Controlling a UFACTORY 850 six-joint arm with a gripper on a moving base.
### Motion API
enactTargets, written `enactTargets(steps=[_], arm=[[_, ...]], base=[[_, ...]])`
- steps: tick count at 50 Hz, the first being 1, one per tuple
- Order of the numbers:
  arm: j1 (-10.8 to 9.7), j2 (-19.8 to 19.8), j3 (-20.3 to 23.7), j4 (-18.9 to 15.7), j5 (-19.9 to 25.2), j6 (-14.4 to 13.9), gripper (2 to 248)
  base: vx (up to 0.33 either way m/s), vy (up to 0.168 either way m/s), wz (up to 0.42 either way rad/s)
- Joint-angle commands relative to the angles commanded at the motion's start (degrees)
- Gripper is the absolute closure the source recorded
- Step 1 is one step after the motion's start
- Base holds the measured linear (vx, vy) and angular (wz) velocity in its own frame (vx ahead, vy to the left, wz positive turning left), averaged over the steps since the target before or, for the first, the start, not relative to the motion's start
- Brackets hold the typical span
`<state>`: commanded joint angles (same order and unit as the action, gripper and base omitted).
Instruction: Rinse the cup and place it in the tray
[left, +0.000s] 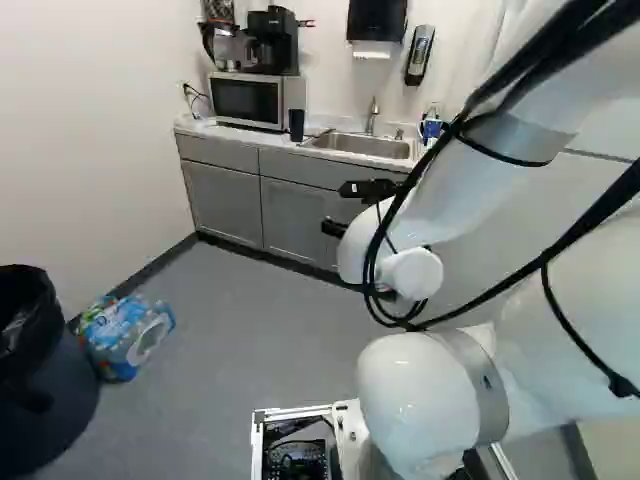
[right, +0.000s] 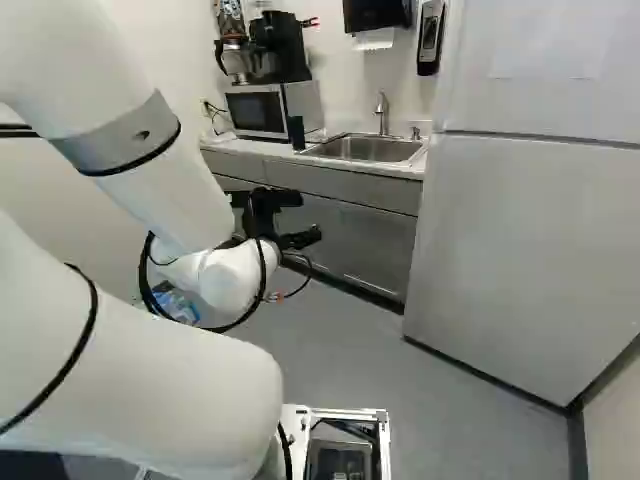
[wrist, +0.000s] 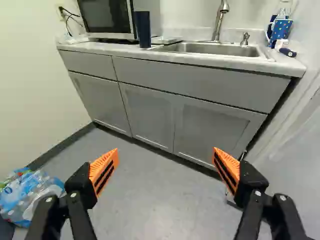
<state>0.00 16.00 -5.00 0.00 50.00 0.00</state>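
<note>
- Bringing my open, empty tool (wrist: 165, 159) up to the bench (wrist: 200, 60) is, I judge, the step in hand; the bench lies well apart from it, so the base should drive in first, square to the front edge.
- My likely target is the dark cup (wrist: 143, 29), upright by the bench's front edge, between the microwave (wrist: 106, 17) and the sink (wrist: 215, 49); I'd raise the tool above that edge before reaching, then come in level, one finger to each side.
- I'd close gently around the middle, since a tall, narrow cup could tip; I'd lift straight up before swinging towards the faucet (wrist: 219, 20), minding its neck and the microwave's corner.
- Counting: one dark cup; one spotted mug (wrist: 280, 31), near the bench's back corner at the fridge (right: 530, 230) end; one sink; one faucet; one microwave; one fridge; one pack of bottles (wrist: 32, 192); one bin (left: 40, 370); three cabinet doors (wrist: 147, 117).
- Trays: none I can name surely; the one pale flat thing (wrist: 167, 40) beside the dark cup may be it, so I'd check before placing.
</note>
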Motion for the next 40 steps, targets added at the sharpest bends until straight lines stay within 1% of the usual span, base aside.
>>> enactTargets(steps=[32,40], arm=[[0.00,-0.01,-0.01,0.00,0.00,0.00,3],[0.00,-0.68,-0.57,0.00,0.00,0.00,3]], base=[[0.000,0.000,0.000],[0.000,0.000,0.000]])
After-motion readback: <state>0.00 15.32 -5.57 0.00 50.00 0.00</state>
